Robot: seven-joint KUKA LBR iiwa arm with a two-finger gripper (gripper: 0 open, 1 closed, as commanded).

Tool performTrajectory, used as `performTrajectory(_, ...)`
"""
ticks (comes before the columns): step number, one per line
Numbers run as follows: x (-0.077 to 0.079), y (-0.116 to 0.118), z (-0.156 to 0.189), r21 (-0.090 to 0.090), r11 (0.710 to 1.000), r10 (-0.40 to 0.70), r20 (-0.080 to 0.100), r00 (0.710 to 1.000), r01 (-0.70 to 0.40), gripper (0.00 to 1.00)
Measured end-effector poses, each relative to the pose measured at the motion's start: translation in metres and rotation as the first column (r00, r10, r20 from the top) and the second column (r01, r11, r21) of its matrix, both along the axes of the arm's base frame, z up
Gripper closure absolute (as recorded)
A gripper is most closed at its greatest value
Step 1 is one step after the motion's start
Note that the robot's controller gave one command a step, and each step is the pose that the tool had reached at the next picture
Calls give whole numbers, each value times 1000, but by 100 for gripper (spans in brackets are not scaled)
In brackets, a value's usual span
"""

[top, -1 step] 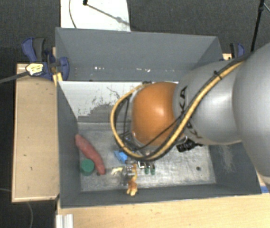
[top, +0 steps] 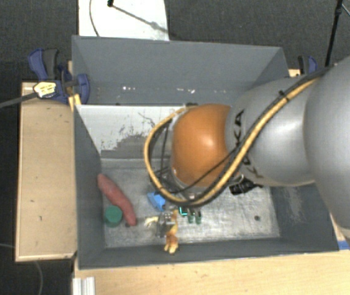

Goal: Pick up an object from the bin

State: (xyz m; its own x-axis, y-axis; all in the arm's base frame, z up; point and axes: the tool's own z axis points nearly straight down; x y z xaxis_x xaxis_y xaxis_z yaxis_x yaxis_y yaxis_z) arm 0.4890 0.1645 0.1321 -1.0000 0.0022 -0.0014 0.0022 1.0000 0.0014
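Status: approach step of the pick, nothing confirmed grasped. Arm (top: 322,128) reaches in from the right side of the bin (top: 88,165). My orange wrist cover (top: 199,143) sits over the middle of the bin floor and hides most of what is under it. The gripper (top: 173,220) shows just below the cover, low over the floor near the bin's front edge. Released or clenched: cannot tell, the cover blocks it. Not claiming a hold on anything.

Closest things:
- small blue piece (top: 156,200), just beside the gripper on the left-wall side
- small tan piece (top: 171,244), just beside it towards the front edge; touching or not, cannot tell

One of these two is my likely target, judgement only.

Well apart from the gripper, near the left wall: long pink sausage-shaped thing (top: 116,196) lying diagonally, green round block (top: 112,215) against its side.

Next move as I judge it: commit to one small piece, centre over it, get down to floor level, close, lift straight up. Risk: small loose parts are easy to nudge away, or two get caught at once.
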Motion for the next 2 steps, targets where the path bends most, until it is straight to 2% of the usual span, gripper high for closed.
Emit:
performTrajectory(1,52,-16,-35,2,1000,23,3,1000,-23,0)
performTrajectory(2,43,1,-56,6,997,-71,36,997,71,100)
